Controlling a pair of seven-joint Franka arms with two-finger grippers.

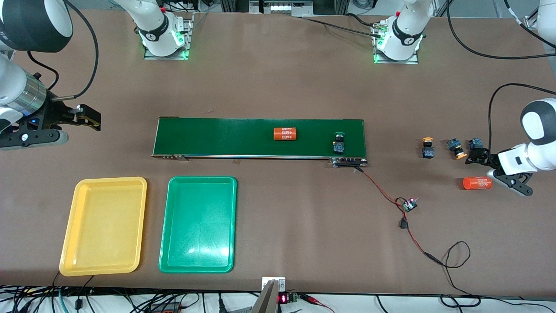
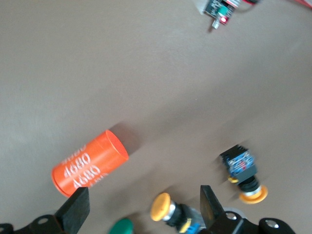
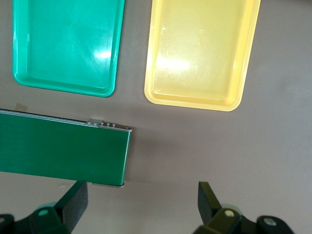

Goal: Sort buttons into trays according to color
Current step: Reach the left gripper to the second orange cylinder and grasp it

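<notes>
Left gripper (image 1: 478, 156) hangs with its jaws spread wide and nothing in them, low over the brown table (image 1: 278, 87), right at the green-capped push-button (image 1: 476, 143). Beside that sit two yellow-capped black-and-blue push-buttons: both tipped over (image 1: 456, 148), one with its cap toward the camera. A fourth, green-capped button (image 1: 339, 143), rides the dark-green conveyor belt (image 1: 217, 137). Right gripper (image 1: 84, 118) waits wide apart over bare table. The yellow plastic tray (image 1: 78, 226) and green plastic tray (image 1: 173, 243) lie nearest the camera.
</notes>
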